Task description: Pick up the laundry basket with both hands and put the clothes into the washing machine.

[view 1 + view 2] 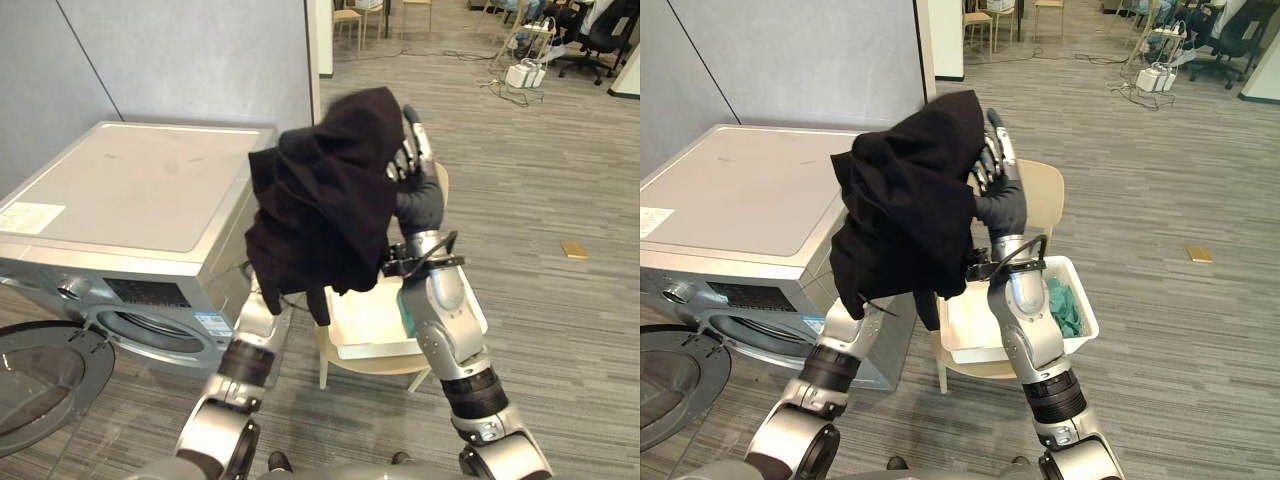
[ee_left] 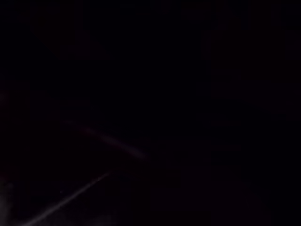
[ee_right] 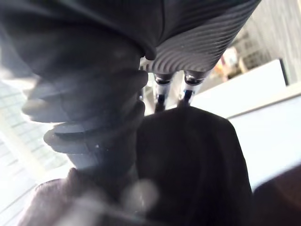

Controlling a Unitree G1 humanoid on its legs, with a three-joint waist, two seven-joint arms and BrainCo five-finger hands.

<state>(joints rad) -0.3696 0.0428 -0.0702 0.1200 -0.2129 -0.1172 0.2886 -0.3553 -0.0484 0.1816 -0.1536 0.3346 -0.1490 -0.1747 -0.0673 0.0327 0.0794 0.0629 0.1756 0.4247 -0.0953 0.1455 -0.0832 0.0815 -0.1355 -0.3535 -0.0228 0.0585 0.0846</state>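
Left eye: black garment (image 1: 325, 200) hangs high over left hand, grip can't tell, right hand (image 1: 414, 165) flat-fingered against it; right eye: basket (image 1: 975, 340) sits on chair (image 1: 1040, 190); right wrist: straight fingers (image 3: 161, 92) touch cloth; best swing it left and low into washing machine's (image 1: 130, 200) open port (image 1: 150, 330).

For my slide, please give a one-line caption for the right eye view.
Black garment held up, right robot hand against it; laundry basket on a chair, washing machine door open.
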